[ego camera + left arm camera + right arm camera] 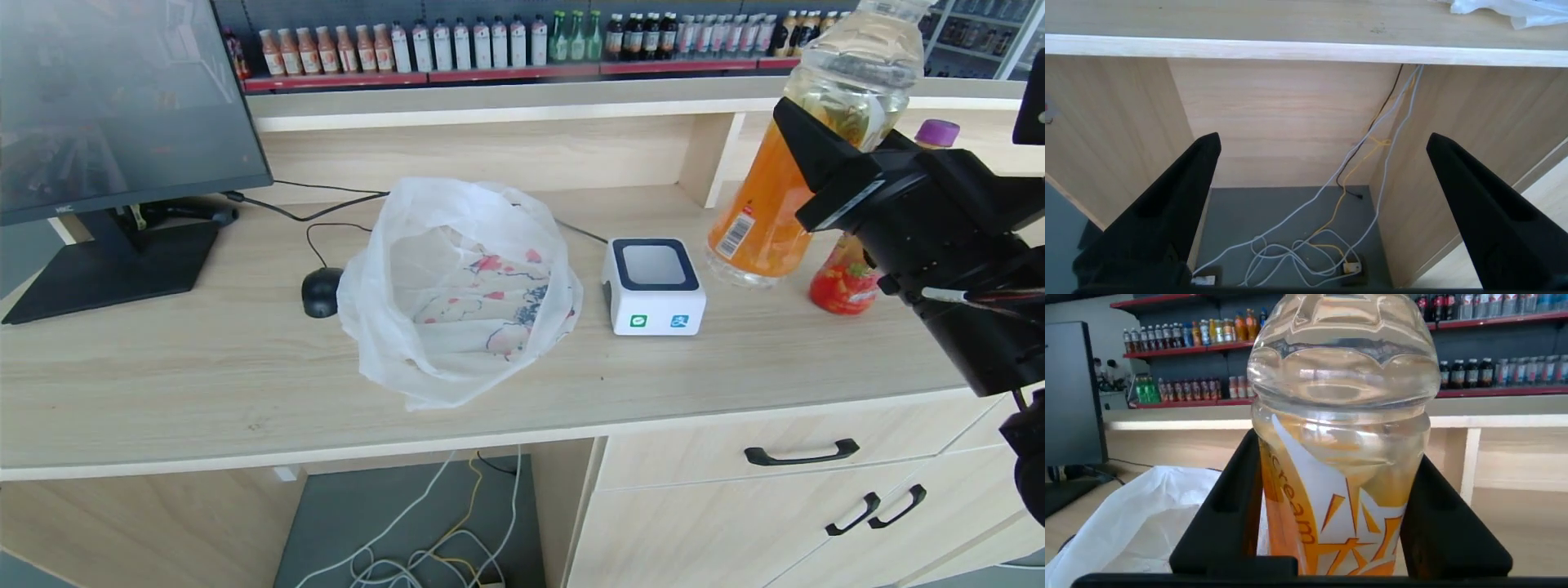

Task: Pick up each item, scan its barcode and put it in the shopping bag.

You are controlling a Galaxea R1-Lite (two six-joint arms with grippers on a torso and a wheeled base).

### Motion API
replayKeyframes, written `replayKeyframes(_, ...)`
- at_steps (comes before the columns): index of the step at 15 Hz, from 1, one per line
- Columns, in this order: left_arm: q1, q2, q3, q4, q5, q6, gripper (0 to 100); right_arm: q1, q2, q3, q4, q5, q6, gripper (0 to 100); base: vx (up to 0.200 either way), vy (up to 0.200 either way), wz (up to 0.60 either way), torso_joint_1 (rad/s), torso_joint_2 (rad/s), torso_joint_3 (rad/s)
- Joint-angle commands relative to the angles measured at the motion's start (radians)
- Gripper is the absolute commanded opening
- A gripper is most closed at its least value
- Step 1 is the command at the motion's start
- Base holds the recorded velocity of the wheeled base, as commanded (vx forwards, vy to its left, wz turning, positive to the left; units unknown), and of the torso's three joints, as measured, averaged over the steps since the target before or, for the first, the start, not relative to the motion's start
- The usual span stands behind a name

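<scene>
**Bottle in the right grip, scan not yet made**

Head view: my right gripper (816, 147) is clamped around the upper body of the large bottle (759, 212), which has an orange label. The bottle tilts, base toward the scanner (653, 286) and neck away from it. It looks to be raised off the counter (204, 367), though I can't be sure its base is clear. The barcode (735, 233) sits low on the label. I judge the grip is high on the bottle precisely so that the fingers leave that patch uncovered. The bottle hangs just beside the scanner, not over its window, so I take the scan as pending. The shopping bag (457, 286) stands open-mouthed on the scanner's other side, near enough for a short carry after the read. A smaller bottle with a purple cap (845, 282) stands on the counter behind the held one, waiting its turn.

Left wrist view: my left gripper (1323, 147) hangs below the counter edge (1290, 47) with its jaws wide apart and nothing between them. It faces the cable-strewn recess under the counter. I reckon it is parked low to stay out of the right arm's path.

Right wrist view: the bottle (1339, 392) sits squarely between both fingers (1233, 514), pinched on opposite sides. The bag (1135, 514) lies beyond it.
</scene>
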Motion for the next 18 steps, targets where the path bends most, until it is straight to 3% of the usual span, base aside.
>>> replayKeyframes(1,0.0,0.0,0.0,0.0,0.0,0.001,100,-0.001,0.018,-0.002,-0.005,0.003,-0.001,0,0.0,0.2,0.0,0.007,0.0,0.002)
replayKeyframes(10,0.0,0.0,0.0,0.0,0.0,0.0,100,-0.01,0.024,0.001,-0.02,0.003,-0.001,0,0.0,0.2,0.0,0.003,0.0,0.004)
replayKeyframes(18,0.0,0.0,0.0,0.0,0.0,0.001,100,-0.006,0.025,0.04,-0.025,0.007,-0.001,0,0.0,0.0,0.0,0.0,0.0,0.0)
